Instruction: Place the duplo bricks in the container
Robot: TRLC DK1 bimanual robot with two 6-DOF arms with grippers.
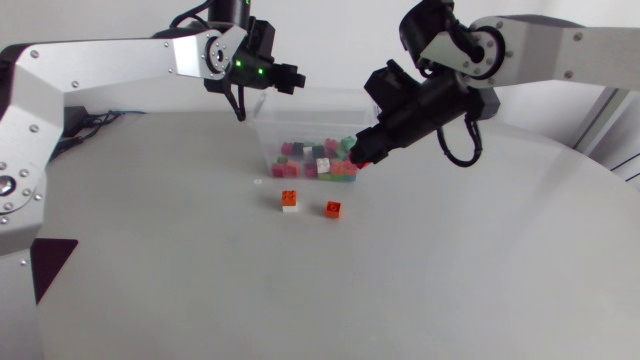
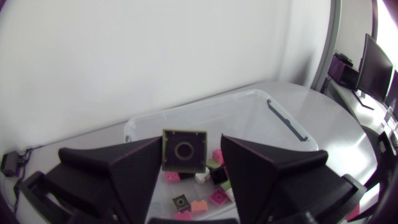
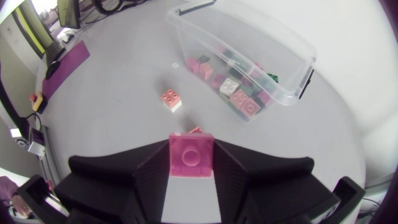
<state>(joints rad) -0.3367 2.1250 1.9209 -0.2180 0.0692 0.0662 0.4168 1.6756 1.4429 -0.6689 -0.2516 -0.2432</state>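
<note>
A clear plastic container [image 1: 262, 108] at the table's far middle holds several duplo bricks [image 1: 320, 160]. My left gripper [image 1: 290, 78] hangs over its back left corner. In the left wrist view this gripper [image 2: 192, 138] is open above the container [image 2: 273, 102]; a dark olive brick [image 2: 185, 150] sits between the fingers, against one of them with a gap to the other. My right gripper [image 1: 362, 152] is by the container's front right corner, shut on a pink brick [image 3: 191, 155]. An orange-on-white brick [image 1: 289, 201] and a red brick [image 1: 333, 208] lie on the table before the container.
The container [image 3: 249, 31] has a dark handle clip at its end [image 3: 306, 79]. The orange-on-white brick [image 3: 171, 99] lies ahead of my right gripper [image 3: 191, 144]. A dark purple patch [image 1: 52, 262] marks the table's left edge.
</note>
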